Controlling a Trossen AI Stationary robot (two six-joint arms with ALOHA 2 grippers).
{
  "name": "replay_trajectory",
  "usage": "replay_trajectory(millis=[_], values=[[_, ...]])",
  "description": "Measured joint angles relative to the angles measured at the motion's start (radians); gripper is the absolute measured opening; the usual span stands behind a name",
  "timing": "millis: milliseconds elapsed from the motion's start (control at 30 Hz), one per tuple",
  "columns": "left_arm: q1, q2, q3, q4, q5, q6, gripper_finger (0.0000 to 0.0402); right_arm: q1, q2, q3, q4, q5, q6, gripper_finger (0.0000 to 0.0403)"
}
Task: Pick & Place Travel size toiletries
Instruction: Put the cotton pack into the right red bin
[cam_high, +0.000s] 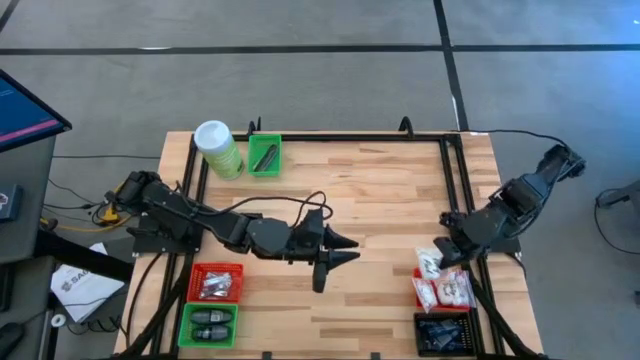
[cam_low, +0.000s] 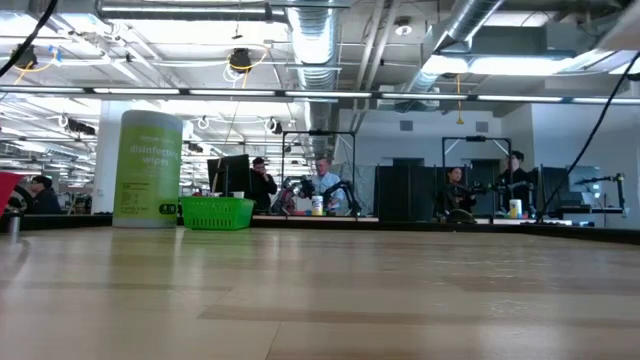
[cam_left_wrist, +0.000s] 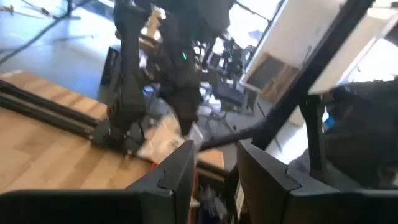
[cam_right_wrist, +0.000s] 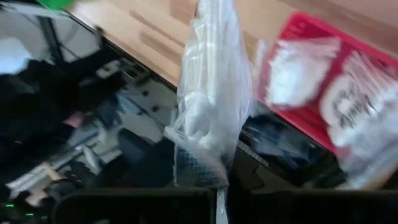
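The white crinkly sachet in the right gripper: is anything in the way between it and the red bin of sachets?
Nothing visible blocks it. The right gripper is shut on the white crinkly sachet just beside the red bin at the table's right edge. The left gripper hangs over the table's middle, well clear.

Both arms black, jointed; black cables; each claw two dark fingers.

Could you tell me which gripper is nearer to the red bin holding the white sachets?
Right. The right gripper hangs just above the red bin at the table's right edge, shut on a white sachet. The left gripper sits mid-table, well to the bin's left.
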Motion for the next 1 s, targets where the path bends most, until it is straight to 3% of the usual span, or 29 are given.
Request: replay_trajectory(millis=[200, 333, 467, 700, 1000], values=[[0.008, -0.001, 0.0, 0.015, 0.096, 0.067, 0.0113, 0.123, 0.03, 0.0, -0.04, -0.005, 0.068, 0.0], [0.006, -0.001, 0.0, -0.007, 0.116, 0.201, 0.011, 0.194, 0.056, 0.0, -0.078, -0.011, 0.099, 0.0], [0.021, -0.001, 0.012, -0.07, 0.126, 0.24, 0.0104, 0.242, 0.091, 0.0, -0.086, -0.011, 0.119, 0.0], [0.05, -0.001, 0.073, -0.297, 0.118, 0.3, 0.0092, 0.274, 0.165, 0.0, -0.092, -0.039, 0.101, 0.0], [0.086, -0.001, 0.111, -0.394, 0.113, 0.421, 0.008, 0.271, 0.259, -0.009, -0.123, -0.096, 0.044, 0.0]])
